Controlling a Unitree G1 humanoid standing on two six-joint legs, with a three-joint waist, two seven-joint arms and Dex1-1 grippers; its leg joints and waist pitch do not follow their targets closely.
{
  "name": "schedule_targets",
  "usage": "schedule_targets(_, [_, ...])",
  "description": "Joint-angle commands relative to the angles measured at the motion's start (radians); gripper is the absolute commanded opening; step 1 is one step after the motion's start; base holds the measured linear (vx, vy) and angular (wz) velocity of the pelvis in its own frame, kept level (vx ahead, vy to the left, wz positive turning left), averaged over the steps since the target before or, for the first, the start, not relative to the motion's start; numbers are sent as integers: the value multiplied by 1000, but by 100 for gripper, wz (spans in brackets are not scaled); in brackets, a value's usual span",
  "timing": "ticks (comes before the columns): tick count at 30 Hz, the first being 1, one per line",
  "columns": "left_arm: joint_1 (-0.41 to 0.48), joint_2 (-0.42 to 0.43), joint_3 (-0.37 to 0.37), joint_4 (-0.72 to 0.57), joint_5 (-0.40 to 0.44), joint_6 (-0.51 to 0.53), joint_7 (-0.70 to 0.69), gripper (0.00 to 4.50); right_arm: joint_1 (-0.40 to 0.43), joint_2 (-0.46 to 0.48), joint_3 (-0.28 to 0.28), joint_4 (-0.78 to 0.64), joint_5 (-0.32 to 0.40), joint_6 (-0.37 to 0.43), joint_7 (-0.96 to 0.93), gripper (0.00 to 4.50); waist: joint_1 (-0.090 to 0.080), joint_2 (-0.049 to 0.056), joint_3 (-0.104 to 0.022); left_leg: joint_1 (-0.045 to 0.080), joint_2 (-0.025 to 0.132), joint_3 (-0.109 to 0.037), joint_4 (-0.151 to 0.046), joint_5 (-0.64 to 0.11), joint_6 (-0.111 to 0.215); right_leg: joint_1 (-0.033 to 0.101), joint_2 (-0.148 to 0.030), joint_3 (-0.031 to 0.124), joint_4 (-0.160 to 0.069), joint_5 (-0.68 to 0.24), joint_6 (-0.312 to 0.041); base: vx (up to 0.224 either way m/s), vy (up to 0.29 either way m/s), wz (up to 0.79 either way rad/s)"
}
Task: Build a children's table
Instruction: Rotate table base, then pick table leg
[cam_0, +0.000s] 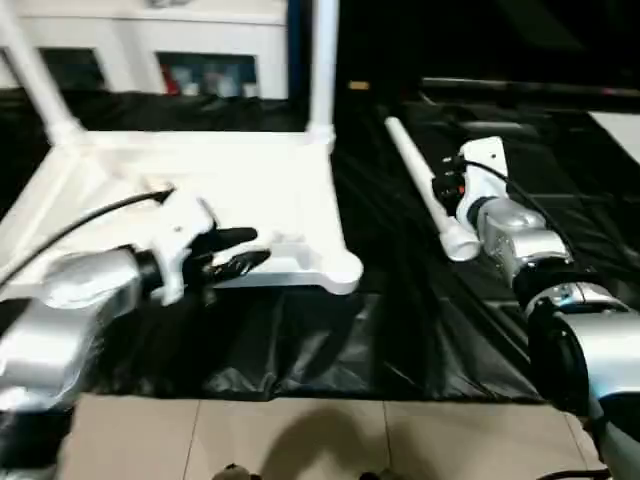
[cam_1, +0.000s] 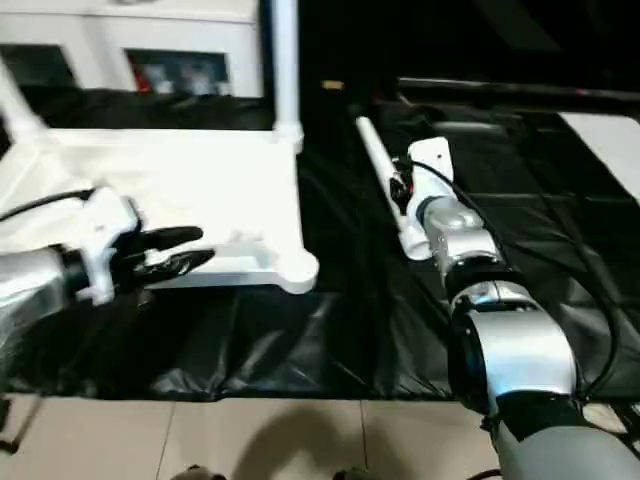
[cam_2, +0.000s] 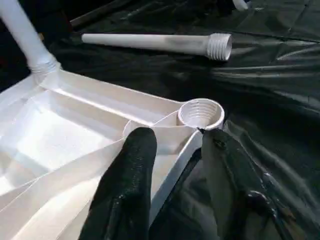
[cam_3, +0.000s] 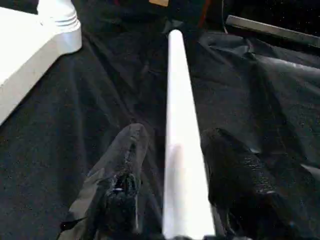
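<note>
1. Straddling the near rim of the upturned tabletop (cam_0: 200, 180) at lower left, the left gripper (cam_2: 172, 185) has its jaws parted, one finger inside the rim and one outside, clamping nothing.
2. At middle right, the right gripper (cam_3: 172, 185) stands released around the loose leg (cam_0: 425, 190), its fingers clear of the tube.
3. Risk: closing off-centre could roll the leg across the slick black sheet (cam_0: 300, 340).
4. The empty threaded socket (cam_2: 201, 113) sits at the near right corner; open sheet separates it from the leg.
5. Two fitted legs (cam_0: 322, 60) rise at the back.

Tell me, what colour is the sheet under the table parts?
Black plastic sheet, clearest in the left eye view.
</note>
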Motion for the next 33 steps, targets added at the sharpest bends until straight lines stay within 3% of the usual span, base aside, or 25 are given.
schedule_targets(1, [4,32,34,-64,-37,48,-13,209,-36,-14,-14,15,-3,18,-27,243,8,20,-73,13,14,2,-70,-218,2,55,-39,42,-47,-154,-243,0,0,0])
schedule_targets(4, [9,48,55,-89,-50,78,-20,230,-45,-15,-16,19,-2,23,-33,265,14,18,-71,13,13,2,-71,-239,-9,54,-38,42,-47,-166,-236,0,0,0])
schedule_targets(5, [19,69,77,-115,-62,112,-28,245,-53,-17,-16,23,-5,33,-49,277,15,21,-66,11,12,2,-72,-253,-16,52,-37,44,-49,-174,-233,0,0,0])
schedule_targets(6, [30,88,97,-144,-71,130,-32,253,-62,-20,-15,25,-9,38,-62,283,16,19,-52,9,12,1,-75,-267,-20,46,-36,44,-51,-185,-227,0,0,0])
schedule_targets(8, [18,88,108,-153,-67,148,-8,256,-73,-27,-19,29,-10,42,-72,294,16,18,-53,14,10,1,-75,-290,-24,47,-35,45,-55,-218,-214,0,0,0])
schedule_targets(9, [15,91,110,-158,-66,151,5,274,-80,-31,-23,31,-13,43,-78,316,13,17,-38,10,9,1,-79,-307,-23,40,-32,46,-60,-240,-204,0,0,0])
schedule_targets(11, [16,98,111,-168,-73,158,23,291,-93,-41,-31,33,-15,48,-91,330,14,17,-42,11,9,-2,-78,-306,-26,44,-34,46,-58,-245,-200,0,0,0])
schedule_targets(12, [16,99,110,-170,-75,163,27,292,-95,-44,-33,34,-16,51,-94,339,8,11,-28,5,7,-2,-81,-311,-23,42,-31,47,-59,-261,-192,0,0,0])
schedule_targets(14, [23,105,109,-192,-91,197,41,292,-109,-64,-29,37,-28,67,-112,349,5,3,-28,4,6,-1,-77,-271,-19,43,-33,49,-56,-241,-189,0,0,0])
schedule_targets(15, [35,111,117,-210,-99,204,38,292,-112,-69,-23,37,-35,72,-119,358,5,2,-30,-5,3,-1,-73,-214,-12,48,-33,51,-48,-191,-195,0,0,0])
schedule_targets(17, [38,109,121,-219,-107,219,41,292,-115,-73,-20,40,-38,93,-121,376,3,-1,-31,-9,0,4,-64,-116,11,44,-25,53,-35,-62,-218,0,0,0])
schedule_targets(19, [67,115,133,-247,-122,242,35,292,-123,-77,-18,43,-34,124,-74,376,-6,-15,-23,-23,-3,7,-60,-60,50,49,-22,54,-29,9,-235,0,0,0])
schedule_targets(21, [86,122,141,-256,-126,244,28,292,-127,-79,-12,46,-39,145,-69,376,-15,-14,-13,-21,0,9,-61,-59,67,40,-21,56,-32,7,-245,0,0,0])
schedule_targets(23, [91,128,141,-259,-128,244,23,292,-129,-77,-25,48,-27,152,-62,376,-23,-17,0,-19,3,10,-64,-108,62,37,-22,57,-40,-61,-241,0,0,0])
schedule_targets(24, [94,134,145,-262,-133,248,21,292,-132,-76,-35,50,-17,158,-50,376,-25,-18,3,-19,4,9,-65,-124,56,37,-23,57,-41,-86,-237,0,0,0])
schedule_targets(25, [95,143,153,-270,-144,260,20,292,-137,-75,-43,51,-11,168,-35,376,-31,-21,20,-16,5,7,-71,-164,38,31,-25,61,-48,-150,-224,0,0,0])
schedule_targets(27, [98,155,161,-280,-157,273,19,292,-141,-75,-49,52,-10,176,-28,376,-36,-22,27,-13,7,5,-72,-187,21,31,-27,62,-49,-179,-223,0,0,0])
schedule_targets(28, [104,167,167,-290,-165,280,15,292,-145,-74,-60,53,-2,182,-17,376,-38,-25,36,-14,7,6,-73,-182,19,29,-27,64,-50,-172,-225,0,0,0])
schedule_targets(33, [122,198,208,-335,-201,318,7,292,-160,-69,-97,52,26,198,31,376,-40,-30,48,-12,7,8,-70,-98,49,32,-27,68,-38,-68,-262,0,0,0])
